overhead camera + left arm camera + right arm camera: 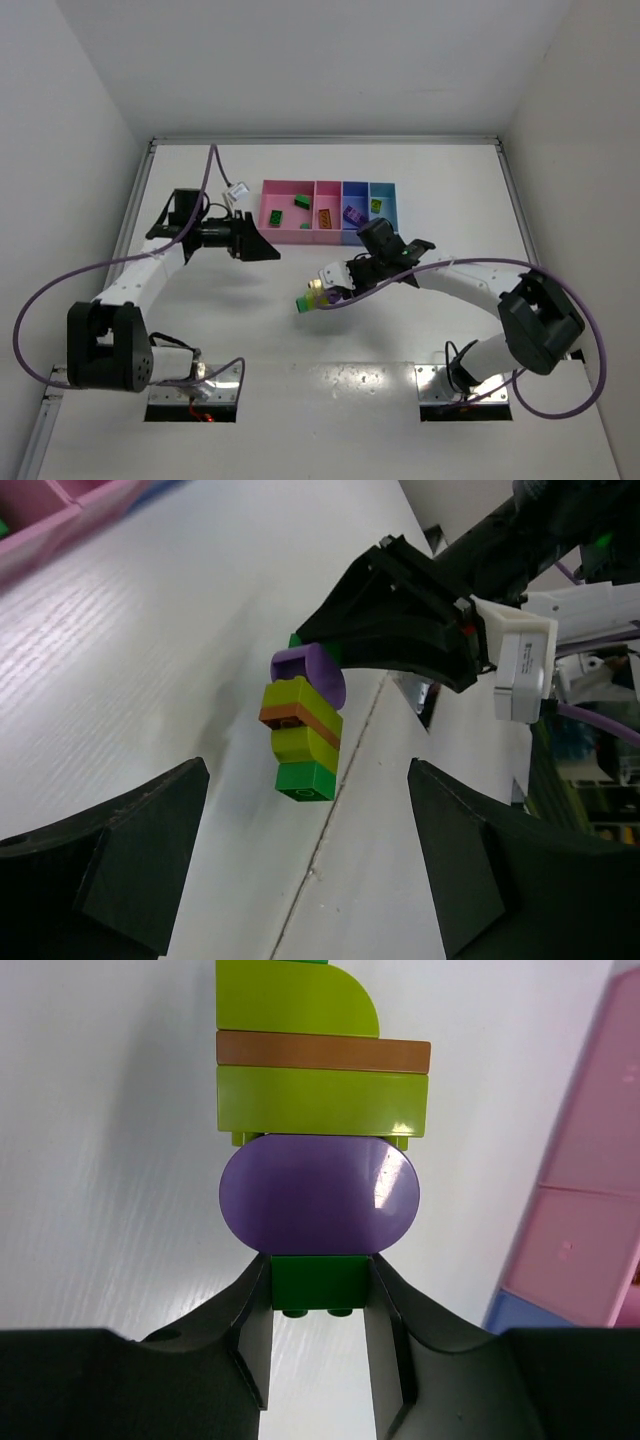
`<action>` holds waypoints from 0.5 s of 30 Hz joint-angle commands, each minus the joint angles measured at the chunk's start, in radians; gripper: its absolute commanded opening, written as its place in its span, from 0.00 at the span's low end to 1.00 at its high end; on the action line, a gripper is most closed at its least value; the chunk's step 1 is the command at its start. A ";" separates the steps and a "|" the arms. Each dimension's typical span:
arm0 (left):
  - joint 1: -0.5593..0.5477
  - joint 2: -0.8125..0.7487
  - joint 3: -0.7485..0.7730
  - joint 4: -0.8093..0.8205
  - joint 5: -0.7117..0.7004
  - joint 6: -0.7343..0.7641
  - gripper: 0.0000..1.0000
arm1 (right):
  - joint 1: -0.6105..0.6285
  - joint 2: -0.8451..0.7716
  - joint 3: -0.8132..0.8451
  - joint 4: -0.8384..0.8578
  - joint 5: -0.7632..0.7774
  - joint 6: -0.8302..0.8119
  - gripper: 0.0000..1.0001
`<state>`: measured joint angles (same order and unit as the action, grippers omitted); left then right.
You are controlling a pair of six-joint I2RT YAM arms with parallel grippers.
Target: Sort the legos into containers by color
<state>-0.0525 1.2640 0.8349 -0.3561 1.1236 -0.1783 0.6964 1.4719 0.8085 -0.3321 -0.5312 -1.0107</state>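
Observation:
My right gripper (335, 286) is shut on a lego clump (316, 296) and holds it above the table, in front of the containers (330, 236). In the right wrist view the fingers (385, 1310) pinch the clump's dark green end brick (320, 1282); beyond it come a purple round piece (318, 1195), yellow-green bricks (320, 1100) and an orange plate (320, 1052). My left gripper (266, 246) is open and empty, left of the clump; its wrist view shows the clump (303, 735) between and beyond its jaws, apart from them. The bins hold dark green (301, 202), orange (326, 217), purple (353, 215) and yellow-green (377, 206) legos.
The bin row runs from wide pink (272, 215) through narrow pink (326, 189) and blue (354, 190) to light blue (384, 190). A small white connector (238, 190) sits on my left gripper, left of the bins. The pink bin wall (590, 1210) shows at the right wrist view's right edge.

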 commanded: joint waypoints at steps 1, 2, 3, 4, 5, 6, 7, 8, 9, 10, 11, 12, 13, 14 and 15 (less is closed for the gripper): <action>-0.033 0.066 -0.003 0.092 0.108 -0.023 0.86 | 0.006 -0.074 -0.035 0.146 0.023 0.121 0.00; -0.033 0.104 -0.003 0.092 0.117 -0.023 0.83 | 0.006 -0.087 -0.035 0.157 0.040 0.138 0.00; -0.046 0.123 0.009 0.092 0.126 -0.023 0.79 | 0.006 -0.096 -0.045 0.168 0.049 0.147 0.00; -0.062 0.136 0.009 0.092 0.140 -0.013 0.76 | 0.006 -0.107 -0.045 0.177 0.063 0.156 0.00; -0.072 0.149 0.021 0.092 0.140 -0.013 0.76 | 0.006 -0.120 -0.045 0.188 0.072 0.156 0.00; -0.093 0.159 0.021 0.092 0.140 -0.013 0.74 | 0.006 -0.120 -0.045 0.188 0.082 0.170 0.00; -0.107 0.169 0.021 0.092 0.140 -0.013 0.74 | 0.006 -0.130 -0.045 0.200 0.095 0.170 0.00; -0.121 0.182 0.021 0.092 0.140 -0.013 0.76 | 0.006 -0.130 -0.045 0.209 0.105 0.179 0.00; -0.148 0.183 0.021 0.092 0.128 -0.013 0.79 | 0.006 -0.130 -0.045 0.209 0.105 0.179 0.00; -0.161 0.193 0.033 0.092 0.128 -0.013 0.81 | 0.006 -0.142 -0.045 0.223 0.105 0.190 0.00; -0.171 0.204 0.033 0.092 0.128 -0.004 0.85 | 0.006 -0.142 -0.045 0.223 0.105 0.190 0.00; -0.190 0.204 0.056 0.092 0.117 -0.004 0.86 | 0.006 -0.154 -0.045 0.223 0.094 0.190 0.00; -0.190 0.218 0.067 0.092 0.117 -0.004 0.87 | 0.015 -0.154 -0.045 0.223 0.094 0.190 0.00; -0.201 0.236 0.076 0.092 0.117 -0.004 0.89 | 0.015 -0.154 -0.045 0.223 0.083 0.190 0.00; -0.201 0.247 0.085 0.092 0.117 -0.004 0.89 | 0.015 -0.154 -0.045 0.223 0.073 0.190 0.00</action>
<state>-0.2420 1.4883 0.8646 -0.3027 1.2098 -0.1959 0.7002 1.3491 0.7628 -0.1638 -0.4274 -0.8509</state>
